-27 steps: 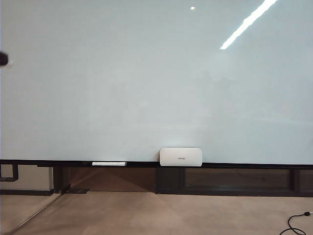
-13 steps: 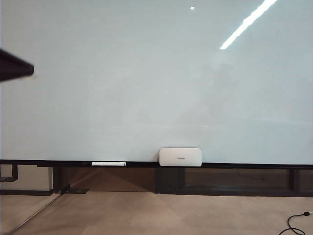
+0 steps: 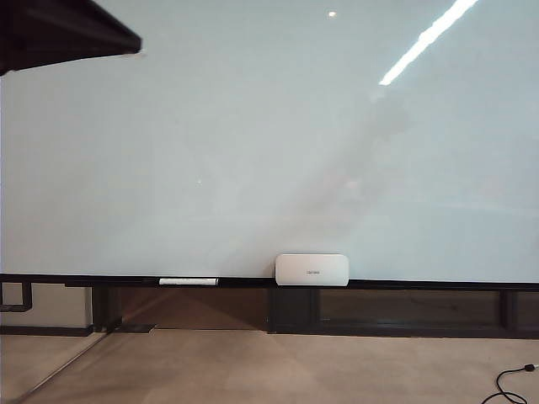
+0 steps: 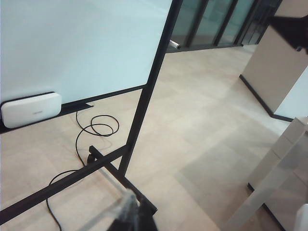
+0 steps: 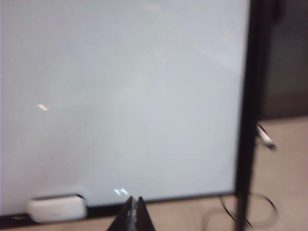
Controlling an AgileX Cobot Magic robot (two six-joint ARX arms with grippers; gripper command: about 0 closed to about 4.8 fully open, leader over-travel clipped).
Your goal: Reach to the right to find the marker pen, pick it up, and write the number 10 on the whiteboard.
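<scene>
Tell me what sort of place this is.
Probably an office or meeting room: a huge freestanding whiteboard with a white eraser box on its rail, pale floor, glass partitions behind.

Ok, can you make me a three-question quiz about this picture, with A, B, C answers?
1. Where is the box? A on the carpet; B on the rail under the board; C hanging from the ceiling.
2. What colour is the box? A red; B white; C green.
3. How is the right claw? A shut and empty; B wide open; C gripping a cup.
Answers: 1 B, it sits on the dark rail. 2 B, it is plain white. 3 A, its tips meet with nothing between, pointing at the board's lower edge. The left claw hangs blurred in front of the board.
</scene>
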